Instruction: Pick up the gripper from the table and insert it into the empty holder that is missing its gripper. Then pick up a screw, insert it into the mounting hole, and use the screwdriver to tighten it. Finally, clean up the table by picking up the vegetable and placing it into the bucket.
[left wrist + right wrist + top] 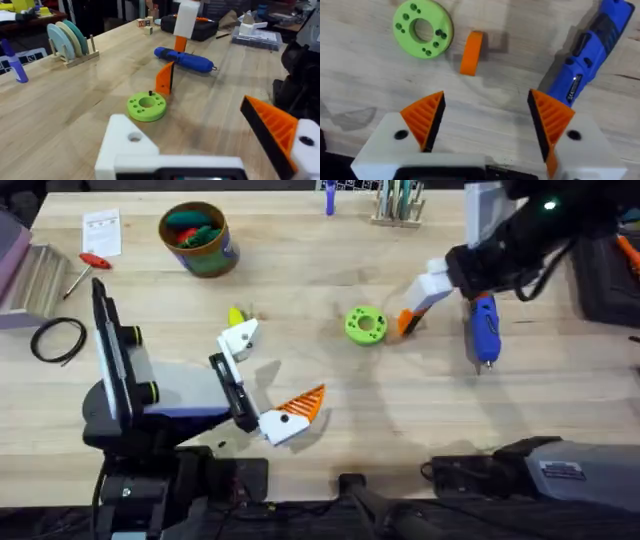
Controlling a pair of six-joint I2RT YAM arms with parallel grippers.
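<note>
R claw (485, 125) hangs wide open over the counter (330, 430), pads facing down twd the gripper (471, 53), the small orange wedge lying just beside the green disc (423, 29). Jaws straddle empty wood, nothing held; looks like a line-up for the first pick, w/ the wedge a bit ahead of the fingertips. Screwdriver (590, 50) lies flat just to one side, close enough to get bumped on descent. L claw (262, 385) is parked low near the front edge: one finger carries an orange pad (272, 127), the other holder (127, 145) is bare white w/ a mounting hole, prob. held still so the part can go in. L claw open, holding nothing. Vegetable (236, 316) sits near it; bucket (197, 238) far back left, well apart.
</note>
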